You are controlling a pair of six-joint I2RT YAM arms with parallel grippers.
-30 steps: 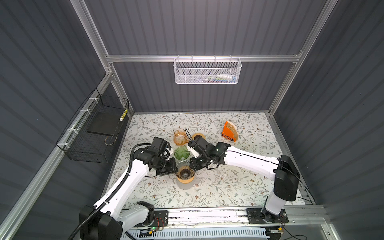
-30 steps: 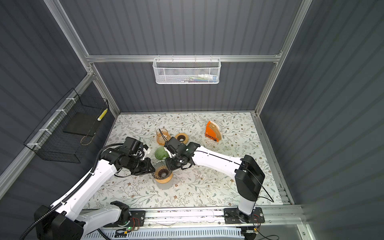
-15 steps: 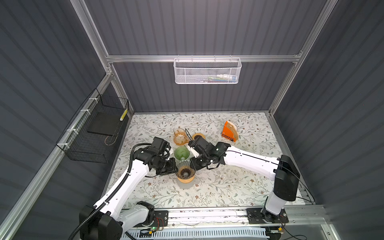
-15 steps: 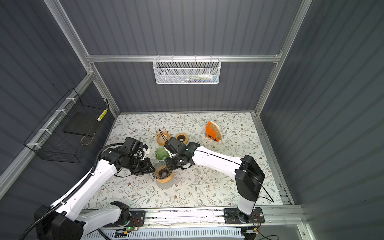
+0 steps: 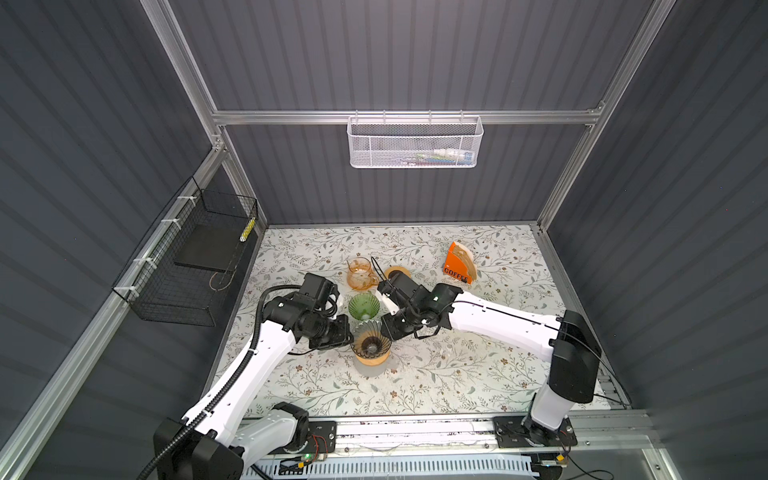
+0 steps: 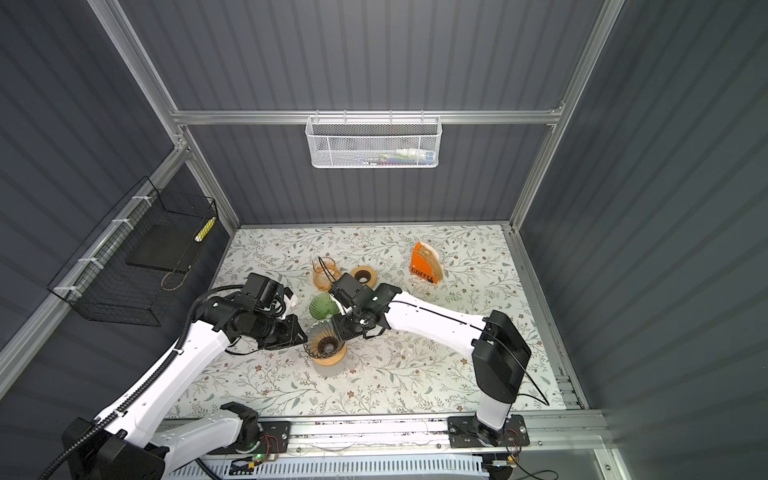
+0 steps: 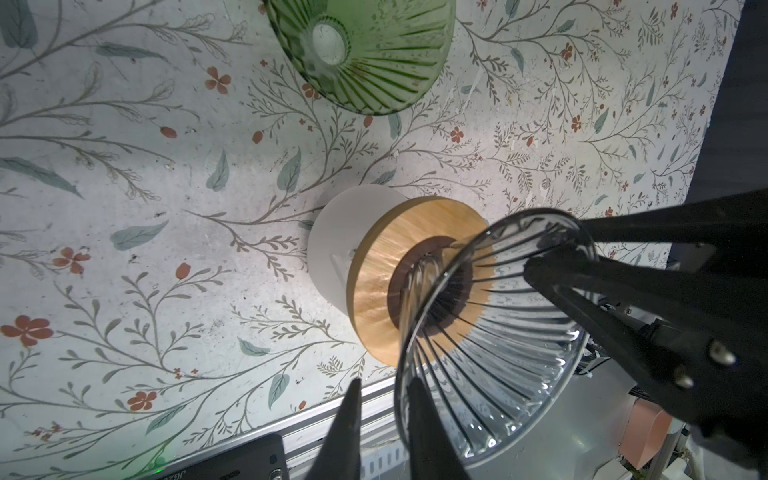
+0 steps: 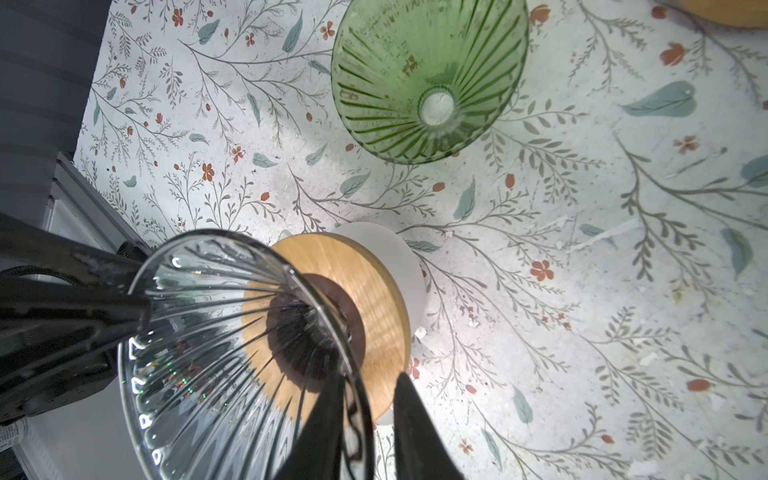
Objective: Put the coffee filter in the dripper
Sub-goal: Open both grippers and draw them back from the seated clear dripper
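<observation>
With fingers (image 7: 351,419) slightly parted astride the dripper (image 5: 371,341) rim, left gripper (image 7: 384,386) at nine o'clock and right gripper (image 8: 370,380) at about two should lift straight off.

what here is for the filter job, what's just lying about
For the job:
clear ribbed glass dripper
orange COFFEE holder of paper filters

Lying about:
green ribbed glass dripper
amber glass vessel
loose wooden ring
white mesh basket
black wire basket

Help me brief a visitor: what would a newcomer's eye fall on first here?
The clear glass dripper on its wooden ring, mid-table near the front, with the left pincer and right pincer straddling opposite sides of its rim. Just behind it sits a green dripper, and back right an orange COFFEE filter holder.
</observation>
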